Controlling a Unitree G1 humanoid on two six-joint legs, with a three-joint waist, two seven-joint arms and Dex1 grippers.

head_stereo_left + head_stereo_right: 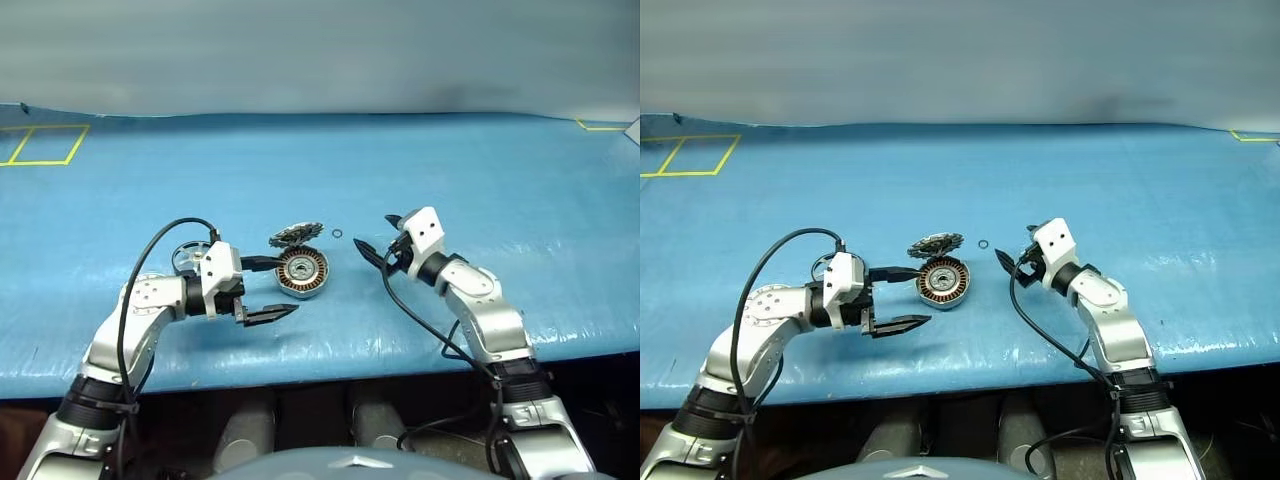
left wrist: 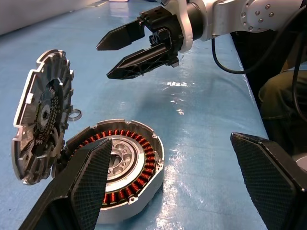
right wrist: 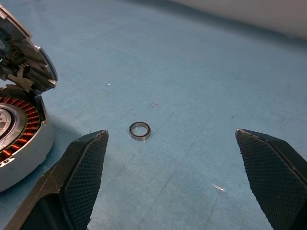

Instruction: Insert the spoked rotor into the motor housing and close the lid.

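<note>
Left eye view has a small spoked wheel (image 1: 188,257) lying on the blue table (image 1: 500,180) behind the left arm's wrist. The left gripper (image 1: 272,289) hangs level with its two black fingers spread wide, empty, one finger tip by the near edge of the motor housing (image 1: 302,272). That housing lies flat just beyond the fingertips, copper windings up. Its silvery lid (image 1: 295,235), hinged up at a tilt, stands on the housing's far edge, between the two grippers' lines of reach. A tiny ring (image 1: 337,234) lies on the table right of the lid, ahead of the right gripper (image 1: 378,237), whose fingers also stand apart, holding nothing, well short of the housing.
</note>
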